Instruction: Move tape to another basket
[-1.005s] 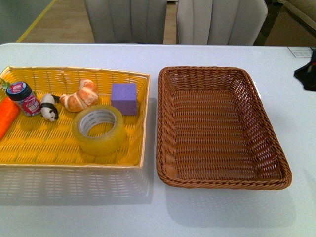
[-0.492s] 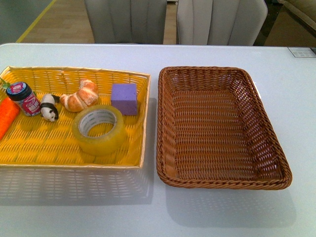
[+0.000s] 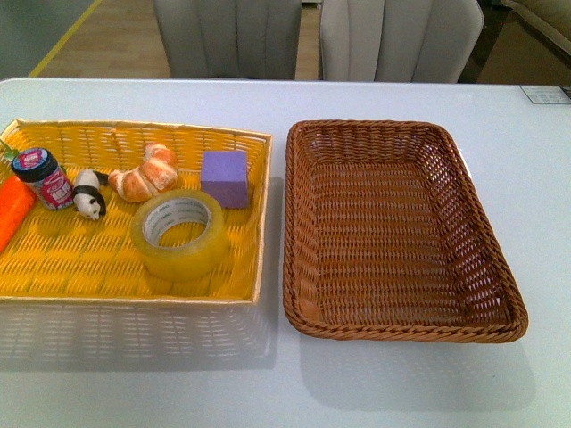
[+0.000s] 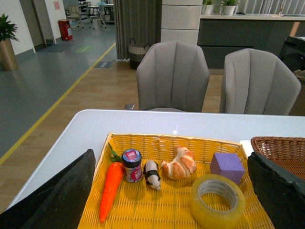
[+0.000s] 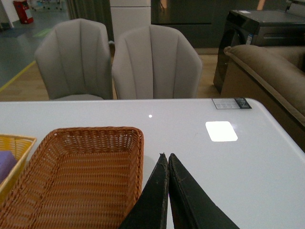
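My left gripper (image 4: 169, 152) is hanging released, its fingers (image 4: 66, 191) spread wide and gripping nothing. It is looking straight ahead over the yellow basket (image 3: 134, 300). My right gripper (image 5: 166, 155) is staying clenched, fingers pressed flat together with nothing between them. It is pointing over bare table (image 3: 268, 383) just beside the basket (image 3: 401, 334), the brown wicker one.

The tape (image 3: 178, 259) is lying flat, hole up, in the yellow basket, in the part nearest the worktop's near edge and close to that basket's right wall. The yellow basket is sitting by the worktop's left edge. The brown basket is sitting just beside it toward the right edge, with a narrow gap between the two rims.

A purple block (image 3: 223, 176) is standing just beyond the tape, toward the far edge. A croissant (image 3: 145, 176), a panda figure (image 3: 88, 194), a small jar (image 3: 43, 178) and a carrot (image 3: 11, 209) are lining up toward the left edge. Two grey chairs (image 3: 227, 36) are standing past the far edge.
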